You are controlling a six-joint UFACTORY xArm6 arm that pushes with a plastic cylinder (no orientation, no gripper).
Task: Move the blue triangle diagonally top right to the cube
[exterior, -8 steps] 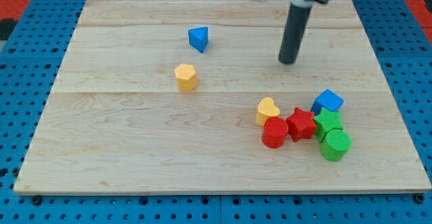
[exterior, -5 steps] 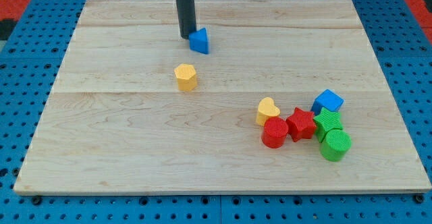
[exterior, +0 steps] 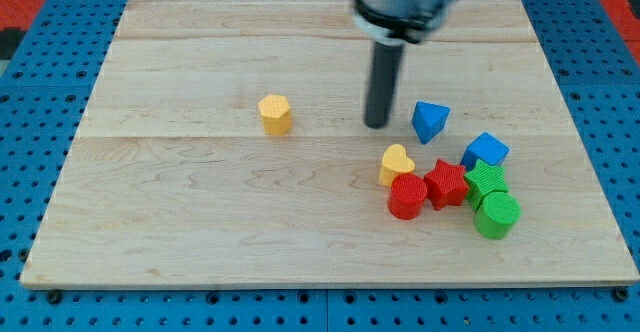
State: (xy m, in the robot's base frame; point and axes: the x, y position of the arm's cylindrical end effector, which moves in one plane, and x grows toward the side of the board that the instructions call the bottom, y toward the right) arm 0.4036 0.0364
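The blue triangle (exterior: pixel 430 121) lies on the wooden board (exterior: pixel 200 212), right of centre. The blue cube (exterior: pixel 485 151) sits a short way to its lower right, apart from it. My tip (exterior: pixel 376 125) rests on the board just left of the blue triangle, with a small gap between them. The dark rod rises from the tip toward the view's top.
A yellow hexagonal block (exterior: pixel 275 114) sits left of my tip. Below the triangle a cluster holds a yellow heart (exterior: pixel 396 163), a red cylinder (exterior: pixel 406 196), a red star (exterior: pixel 446 184), and two green blocks (exterior: pixel 486 183) (exterior: pixel 496 215) under the blue cube.
The blue triangle has slid from the upper middle of the board down and to the right, close to the blue cube. My tip has moved with it, staying on its left.
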